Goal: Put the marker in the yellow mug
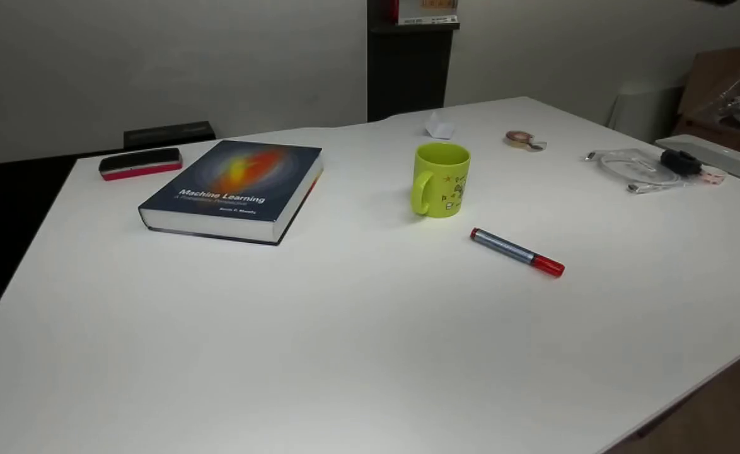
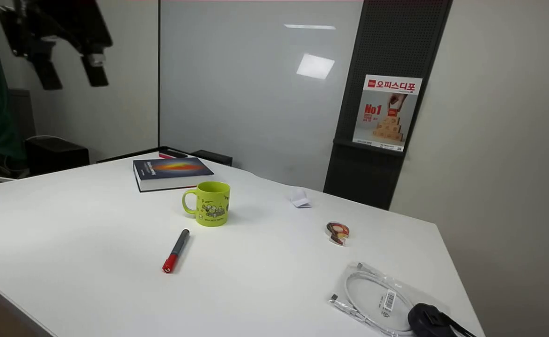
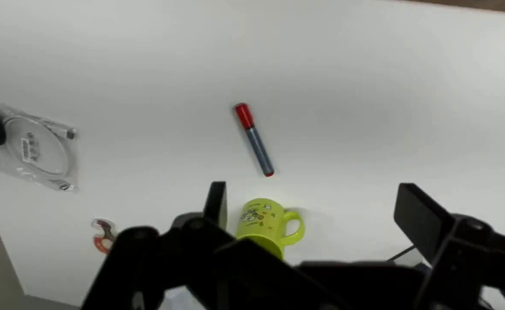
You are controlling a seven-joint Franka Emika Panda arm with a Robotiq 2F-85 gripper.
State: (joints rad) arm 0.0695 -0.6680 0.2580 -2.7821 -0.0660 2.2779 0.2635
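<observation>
Wrist view: my hand (image 3: 312,198) has its two fingers spread wide apart, bare air between them. In an exterior view my hand (image 2: 73,85) hangs high above the worktop (image 2: 115,295), fingertips angled downward. Below me, out ahead of my fingertips in the wrist view, the marker (image 3: 254,140) lies flat, its red cap pointing away from my hand and its other end near the mug (image 3: 261,221), apart from it. That yellow-green mug stands upright below my hand, seen between my fingers and nearer the left one in that view; the cartoons and small lettering on its side are too tiny for me to read. Off to the left of my hand there lies a clear cable packet (image 3: 46,148); its barcode label (image 2: 389,300) is too small to read as well. Between that packet and my hand, lower in the view, sits a small brown roll (image 3: 104,235). On the opposite side of me from the packet lies a thick book (image 1: 234,183), its cover reading "Machine Learning" in an exterior view, finer lines beneath it blurred. Out past the worktop, well apart from my hand, a poster (image 2: 386,112) reads "오피스디포" and, in red, "No1".
</observation>
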